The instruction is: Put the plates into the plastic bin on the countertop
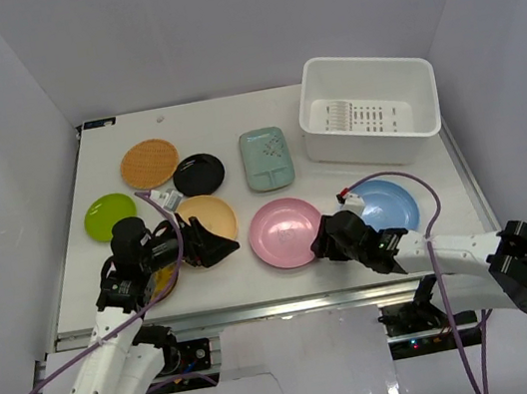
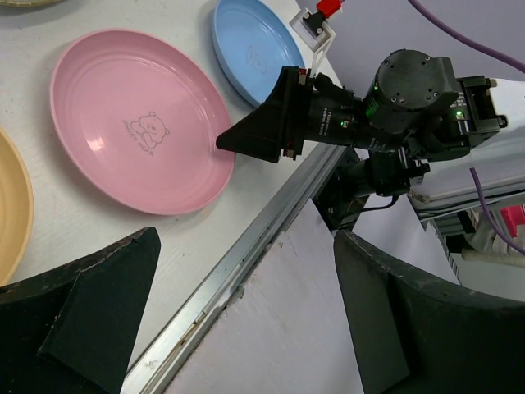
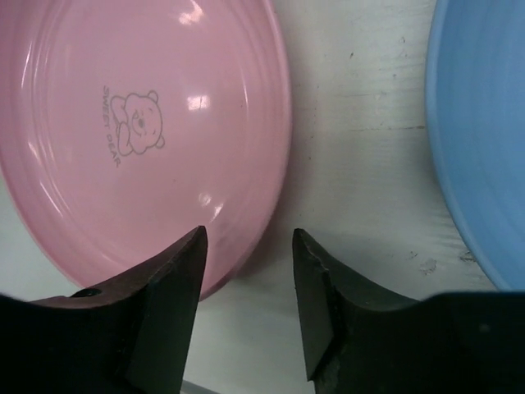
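- My right pincer is partly open and empty, its jaws astride the near rim of the pink plate.
- That plate lies flat on the worktop, just beside the blue plate; the plastic bin stands well apart, far right.
- It looks light, stiff and glossy, so probably slippery; I judge the raised rim the only hold.
- My left pincer gapes wide, holding nothing.
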